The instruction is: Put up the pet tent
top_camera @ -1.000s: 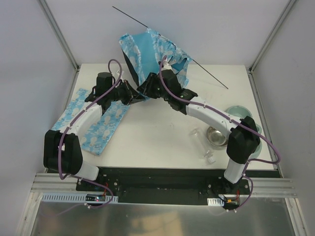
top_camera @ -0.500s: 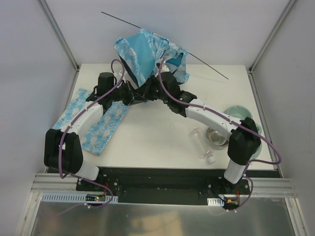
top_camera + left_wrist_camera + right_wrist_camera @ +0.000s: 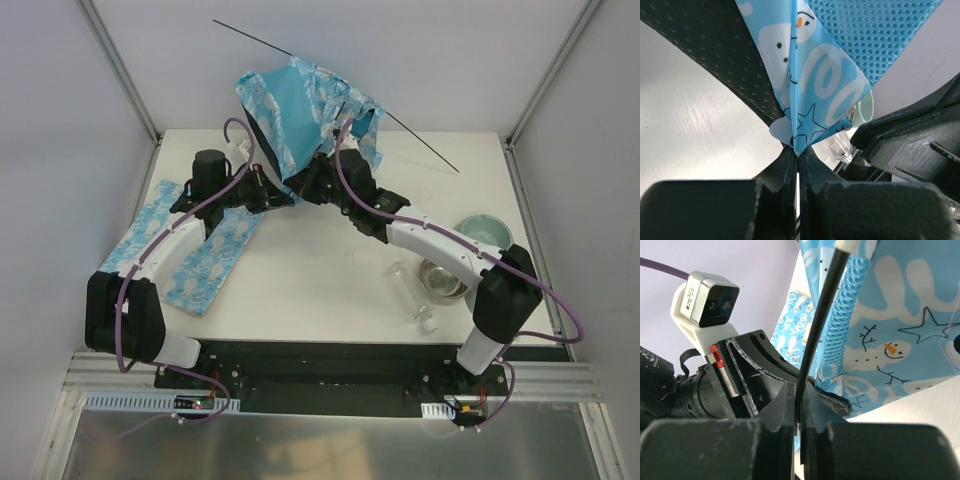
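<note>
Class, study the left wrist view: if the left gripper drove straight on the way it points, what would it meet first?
Almost certainly the pet tent: the left gripper is shut on a fold of its blue fabric, which rises directly ahead.

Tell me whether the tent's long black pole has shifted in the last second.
Yes. In the top view the pole has swung slightly left: its far tip lies closer to the left corner post than before.

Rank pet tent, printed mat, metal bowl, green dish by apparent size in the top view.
1. pet tent, raised toward the camera, so unsure against the mat
2. printed mat
3. green dish and metal bowl: alike, both partly behind the right arm
</note>
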